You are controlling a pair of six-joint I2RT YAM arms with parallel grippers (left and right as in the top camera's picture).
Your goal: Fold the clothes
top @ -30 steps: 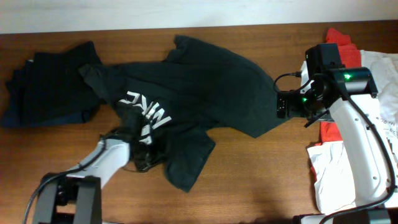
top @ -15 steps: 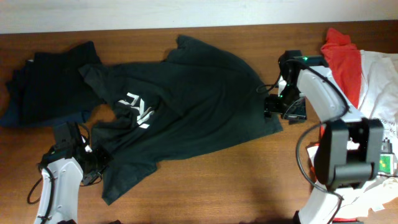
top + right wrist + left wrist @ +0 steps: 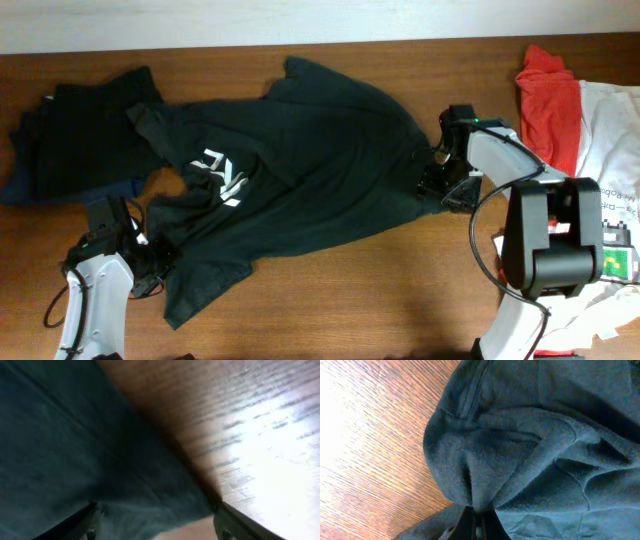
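Observation:
A black T-shirt with white NIKE letters lies spread and rumpled across the middle of the table. My left gripper is at its lower left edge. In the left wrist view the fingers are shut on a bunched fold of the shirt. My right gripper is at the shirt's right corner. In the right wrist view its fingers are wide apart, with the shirt's edge lying between them on the wood.
A pile of dark garments sits at the back left. A red garment and a white one lie at the right edge, beside the right arm's base. Bare wood shows along the front.
My left gripper pulled the shirt's lower edge out to the left, then held still. My right gripper came down onto the shirt's right corner.

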